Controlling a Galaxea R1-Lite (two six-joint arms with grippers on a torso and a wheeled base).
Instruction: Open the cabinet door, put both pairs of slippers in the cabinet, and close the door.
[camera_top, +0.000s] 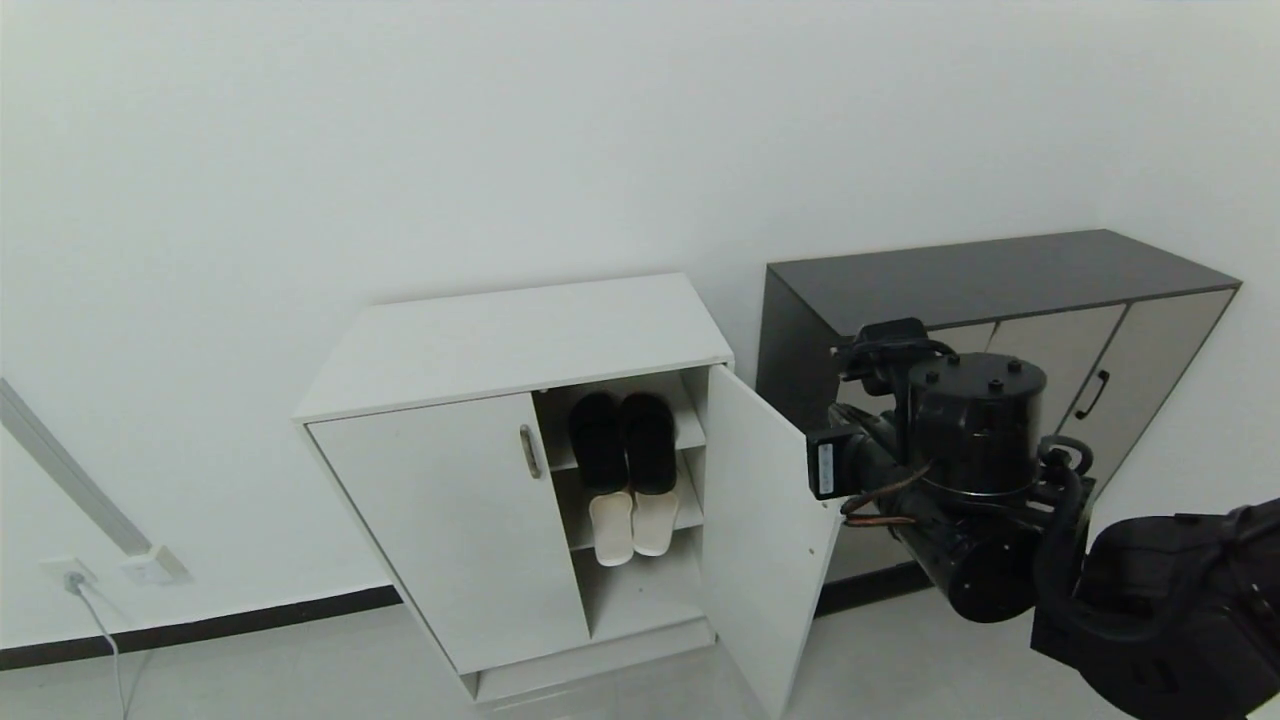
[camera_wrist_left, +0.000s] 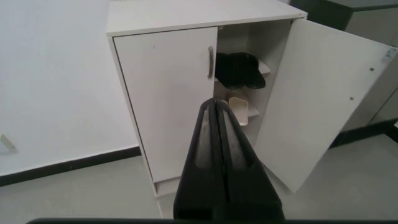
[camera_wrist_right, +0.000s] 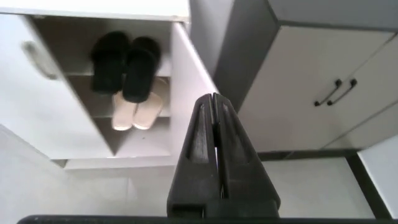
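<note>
The black slippers (camera_top: 622, 440) and white slippers (camera_top: 632, 522) sit on the cabinet (camera_top: 520, 340) shelves. The door (camera_top: 765, 540) at its right edge stands open. The right pincer (camera_wrist_right: 214, 98), clenched and empty, is nearer, off the door's outer face. The left pincer (camera_wrist_left: 216, 103) is clenched too.

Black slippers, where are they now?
In the head view the black slippers sit on the white cabinet's upper shelf, right of its shut door, above the white slippers.

Bright, even rm light; cabinet (camera_top: 520, 335) interior in soft shadow; wide-angle lean twd head view edges.
</note>
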